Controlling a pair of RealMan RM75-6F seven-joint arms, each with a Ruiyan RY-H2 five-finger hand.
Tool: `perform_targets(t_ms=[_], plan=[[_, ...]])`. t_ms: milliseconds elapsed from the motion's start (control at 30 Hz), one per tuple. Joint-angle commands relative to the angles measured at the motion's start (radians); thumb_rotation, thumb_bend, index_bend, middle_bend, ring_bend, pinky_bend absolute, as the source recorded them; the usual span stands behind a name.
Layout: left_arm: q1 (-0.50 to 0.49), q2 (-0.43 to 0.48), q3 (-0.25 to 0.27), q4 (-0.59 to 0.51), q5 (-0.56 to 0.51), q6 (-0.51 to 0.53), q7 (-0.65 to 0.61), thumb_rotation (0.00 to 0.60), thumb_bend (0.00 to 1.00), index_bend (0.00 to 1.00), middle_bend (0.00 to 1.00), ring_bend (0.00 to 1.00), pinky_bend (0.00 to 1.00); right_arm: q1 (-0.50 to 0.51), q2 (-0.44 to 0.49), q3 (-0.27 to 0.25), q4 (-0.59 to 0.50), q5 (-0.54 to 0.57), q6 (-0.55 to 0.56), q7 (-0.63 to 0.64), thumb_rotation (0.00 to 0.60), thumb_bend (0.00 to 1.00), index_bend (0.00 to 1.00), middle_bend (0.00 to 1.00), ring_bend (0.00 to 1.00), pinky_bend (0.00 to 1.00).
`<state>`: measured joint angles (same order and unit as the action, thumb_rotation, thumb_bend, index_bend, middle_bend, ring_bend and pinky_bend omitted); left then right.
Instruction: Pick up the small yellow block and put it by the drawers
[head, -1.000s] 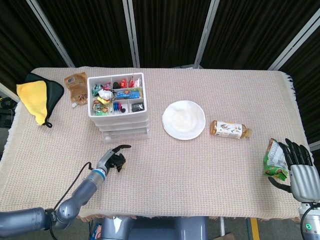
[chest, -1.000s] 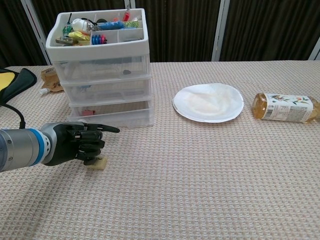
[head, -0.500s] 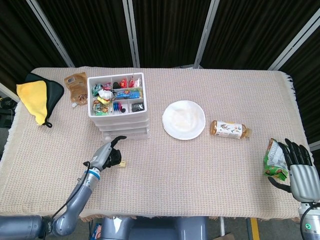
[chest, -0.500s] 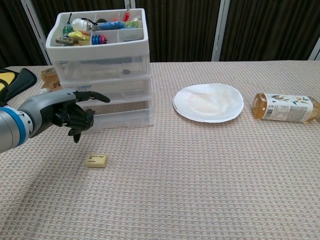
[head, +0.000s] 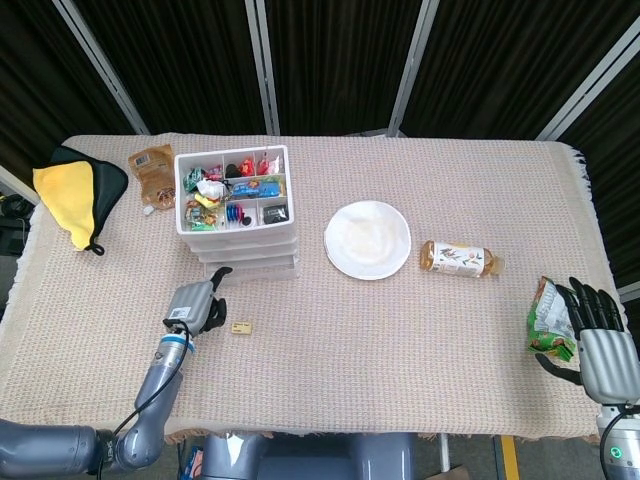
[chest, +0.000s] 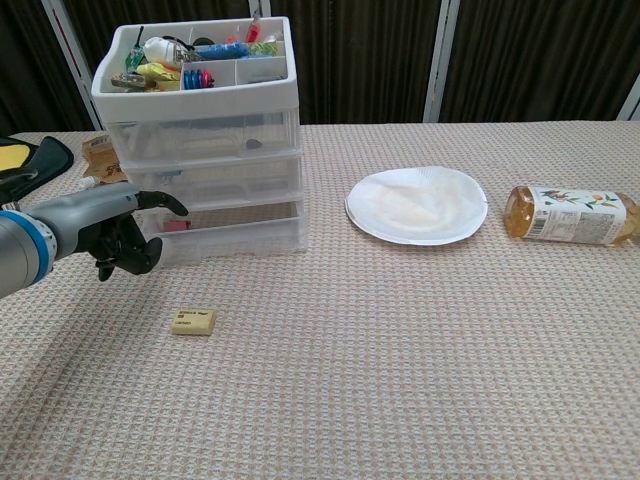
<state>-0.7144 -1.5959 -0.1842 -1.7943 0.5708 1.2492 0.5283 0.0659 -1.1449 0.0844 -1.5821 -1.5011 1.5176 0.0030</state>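
- Centrally, small pale-yellow rectangular block (chest: 193, 321) lies flat on the woven beige tablecloth (chest: 420, 360), near the white plastic drawer unit (chest: 205, 150).
- Left hand (chest: 125, 235) (raised, empty): fingers loosely curled, one extended.
- Right hand (head: 600, 335): fingers spread, beside a green snack bag (head: 548, 318).

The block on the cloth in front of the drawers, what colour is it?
Pale yellow block, with dark print on top; the chest view shows it best.

On the table we count one small yellow block (head: 239, 327), one drawer unit (head: 243, 235), one paper plate (head: 367, 239), one bottle (head: 460, 259), two snack packets (head: 152, 175) (head: 548, 318), one yellow cloth (head: 68, 197).
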Motion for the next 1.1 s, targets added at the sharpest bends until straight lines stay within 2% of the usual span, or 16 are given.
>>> perform_targets(t_ms=[33, 400, 767, 1100], plan=[[-0.026, -0.003, -0.035, 0.031, -0.087, -0.030, 0.039, 0.600, 0.71, 0.16, 0.97, 0.86, 0.66, 0.000, -0.001, -0.001, 0.000, 0.001, -0.002, 0.002, 0.600, 0.04, 0.09, 0.00, 0.00, 0.00], [-0.035, 0.001, -0.048, 0.046, -0.179, -0.077, 0.056, 0.600, 0.71, 0.23, 0.97, 0.86, 0.66, 0.000, 0.000, 0.000, 0.000, 0.002, -0.003, 0.001, 0.600, 0.04, 0.09, 0.00, 0.00, 0.00], [-0.003, 0.042, 0.002, -0.053, -0.092, -0.065, 0.032, 0.600, 0.72, 0.24, 0.97, 0.86, 0.66, 0.000, -0.002, 0.000, 0.000, 0.002, -0.001, -0.001, 0.600, 0.03, 0.09, 0.00, 0.00, 0.00], [0.012, 0.060, 0.027, -0.074, -0.079, -0.066, 0.025, 0.600, 0.72, 0.24, 0.97, 0.86, 0.66, 0.000, -0.002, 0.001, -0.003, 0.004, -0.002, -0.001, 0.600, 0.03, 0.09, 0.00, 0.00, 0.00]])
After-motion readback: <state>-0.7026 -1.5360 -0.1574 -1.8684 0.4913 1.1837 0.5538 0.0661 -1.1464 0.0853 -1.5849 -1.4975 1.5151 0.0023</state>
